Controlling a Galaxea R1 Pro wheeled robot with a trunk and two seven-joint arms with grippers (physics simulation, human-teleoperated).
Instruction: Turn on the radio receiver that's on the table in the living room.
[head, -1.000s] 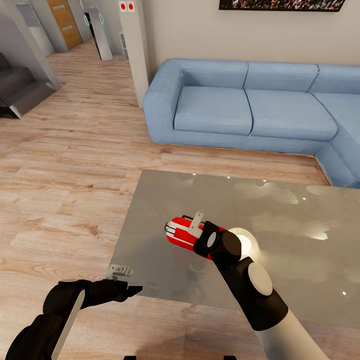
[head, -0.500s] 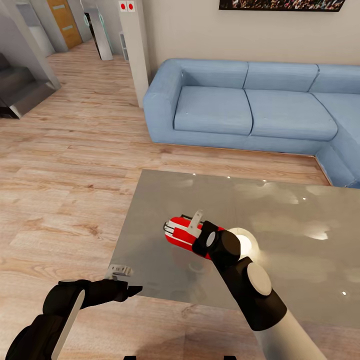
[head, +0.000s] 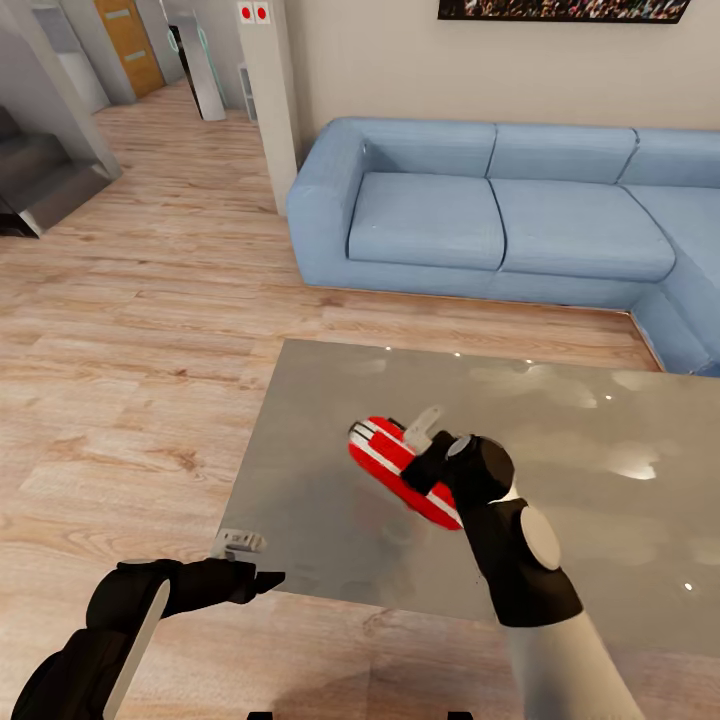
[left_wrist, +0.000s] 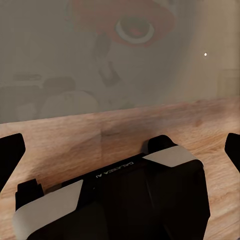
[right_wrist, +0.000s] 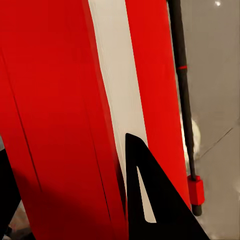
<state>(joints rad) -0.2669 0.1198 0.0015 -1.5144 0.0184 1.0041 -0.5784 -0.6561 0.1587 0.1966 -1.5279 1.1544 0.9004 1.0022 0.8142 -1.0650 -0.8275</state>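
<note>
The bright-red radio receiver (head: 395, 468) with its white band is held slanted above the glossy grey table (head: 610, 430) in the living room. My right gripper (head: 428, 452) is shut on it from the right, a pale bracket showing over its far edge. The right wrist view has the red body (right_wrist: 60, 100) close up, a dark fingertip (right_wrist: 150, 205) lying across it and the thin wire handle (right_wrist: 181, 85) along one side. My left gripper (head: 245, 560) hovers open at the table's front left corner, with the wood floor beneath it.
A light-blue corner sofa (head: 500, 210) runs behind the table and along its right side. A white pillar (head: 270, 100) and grey stairs (head: 40, 180) stand at the far left, across open wood floor (head: 130, 330). A crowd photograph (head: 560, 8) hangs above the sofa.
My right gripper has swung to the right and twisted. The radio receiver went with it, shifting right and turning so that more of its length shows. The left arm has stayed put.
</note>
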